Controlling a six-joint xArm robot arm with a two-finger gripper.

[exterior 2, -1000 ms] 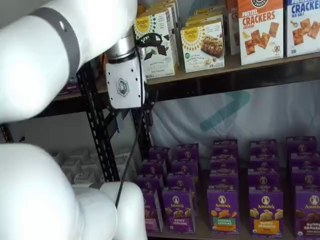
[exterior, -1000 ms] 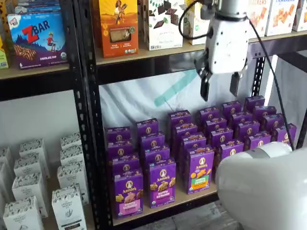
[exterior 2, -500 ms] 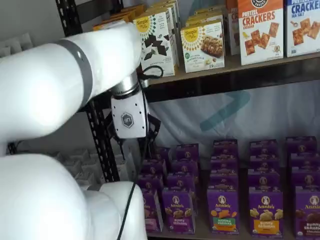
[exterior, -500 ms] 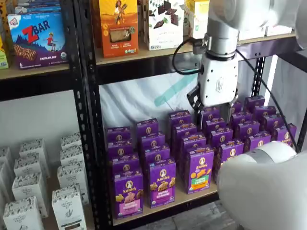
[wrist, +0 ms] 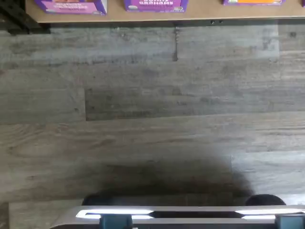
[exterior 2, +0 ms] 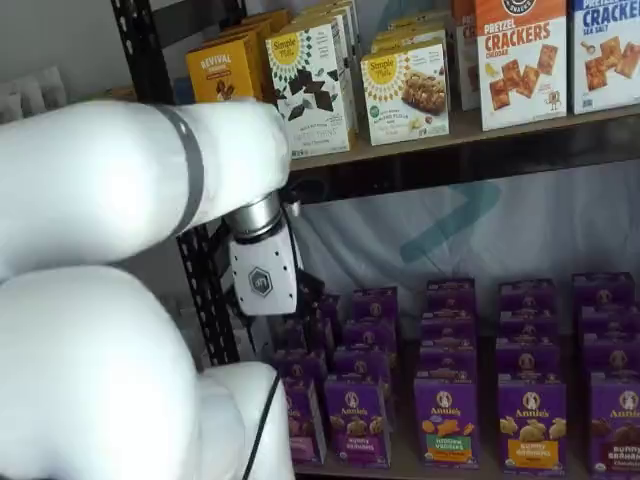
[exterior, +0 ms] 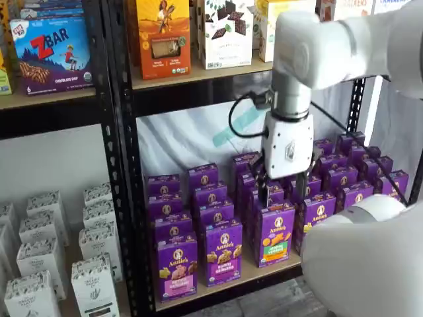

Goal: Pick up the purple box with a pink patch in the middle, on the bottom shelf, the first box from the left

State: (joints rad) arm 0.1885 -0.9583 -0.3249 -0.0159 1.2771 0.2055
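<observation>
The gripper (exterior: 283,190) hangs in front of the bottom shelf's rows of cartons, white body upright, two black fingers (exterior: 263,191) pointing down with a plain gap between them, and nothing in that gap. It sits over the middle rows, roughly above the carton with the green and orange band (exterior: 275,232). In a shelf view where the arm fills most of the picture, the gripper's body (exterior 2: 262,280) shows beside the black rack post (exterior 2: 205,290), but its fingers are lost against the dark cartons there.

Now the target. The purple box (exterior: 177,265) stands upright at the front of the leftmost column, pink band across its lower front, right next to the rack post and near the front edge of the bottom shelf (exterior: 228,282). Its neighbour, another purple carton (exterior: 223,251), stands just beside it on the right. The same purple box (exterior 2: 303,420) peeks out half hidden behind the arm in a shelf view. The wrist view looks down on grey floor planks (wrist: 152,109), with only the shelf's front edge (wrist: 152,18) and the lower edges of three cartons showing.

So this looks like the approach step: the fingers are empty and the purple box is untouched. The next move, by my reading, calls for a shift toward the left post and a descent to the front row, fingers spread wide enough to straddle the purple box. The tight spot is the neighbour on one side and the post on the other; a finger coming down off line could nudge either.
</observation>
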